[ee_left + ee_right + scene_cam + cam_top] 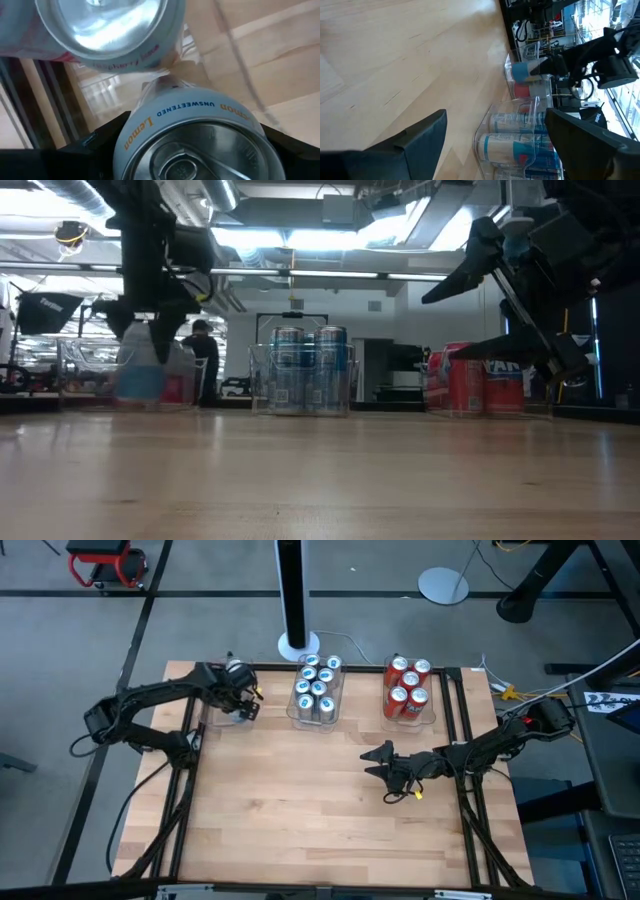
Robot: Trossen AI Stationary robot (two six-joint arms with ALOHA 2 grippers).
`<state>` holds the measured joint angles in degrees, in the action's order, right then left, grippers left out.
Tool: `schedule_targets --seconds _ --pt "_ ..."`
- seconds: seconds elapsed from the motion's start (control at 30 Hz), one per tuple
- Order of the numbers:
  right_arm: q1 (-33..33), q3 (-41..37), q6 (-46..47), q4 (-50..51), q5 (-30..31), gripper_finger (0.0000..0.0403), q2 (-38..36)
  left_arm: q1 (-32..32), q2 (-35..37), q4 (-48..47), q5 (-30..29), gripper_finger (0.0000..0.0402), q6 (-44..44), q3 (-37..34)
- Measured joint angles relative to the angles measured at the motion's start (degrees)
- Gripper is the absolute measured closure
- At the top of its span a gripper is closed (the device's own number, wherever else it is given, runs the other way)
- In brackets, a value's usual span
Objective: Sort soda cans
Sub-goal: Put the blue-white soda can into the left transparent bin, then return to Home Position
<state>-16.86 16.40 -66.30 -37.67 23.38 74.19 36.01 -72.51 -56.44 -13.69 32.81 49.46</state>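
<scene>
My left gripper (243,700) is at the far left, over a clear bin (222,718), shut on a silver soda can marked "Lemon" (192,145). Beside it in that bin stands another can (107,30) with pink lettering. The middle bin (318,718) holds several blue-and-white cans (317,688). The right bin (410,720) holds several red cans (408,688). My right gripper (383,772) hangs open above the bare table, near the red cans' bin, with nothing between its fingers (415,142). My left gripper pinches the Lemon can by its upper side wall (131,142), one finger (92,147) on each side. The fingers come from above, pointing steeply down. The can stays upright, top up, between the bin's walls (140,370); whether its base rests on the bin I cannot tell.
The three clear bins stand in a row along the table's far edge. A dark frame rail (462,730) runs along the right side and another (185,790) along the left. The wooden table top (300,810) spreads toward the near edge. A person (203,355) shows in the room behind.
</scene>
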Motion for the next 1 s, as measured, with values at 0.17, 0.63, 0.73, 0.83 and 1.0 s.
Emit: schedule_targets --seconds 0.17,0.63,0.73,0.83,1.0 --pt "0.0 0.0 0.0 0.0 0.0 0.0068 0.0 0.6 0.0 3.6 0.2 0.0111 -0.9 -3.1" --pt "0.0 0.0 0.0 0.0 0.1 0.0068 0.0 0.9 0.0 5.3 2.8 0.0015 -5.7 -4.8" --pt "0.0 0.0 0.0 0.0 0.1 0.0068 0.0 0.9 0.0 2.2 3.0 0.001 -7.4 -3.0" --pt "0.0 0.0 0.0 -0.1 0.1 0.0068 0.0 0.9 0.0 -1.1 3.0 0.0013 -7.3 0.0" --pt "0.0 0.0 0.1 -0.2 0.1 0.0068 0.0 0.8 0.0 -5.9 2.6 0.0013 -7.6 6.5"
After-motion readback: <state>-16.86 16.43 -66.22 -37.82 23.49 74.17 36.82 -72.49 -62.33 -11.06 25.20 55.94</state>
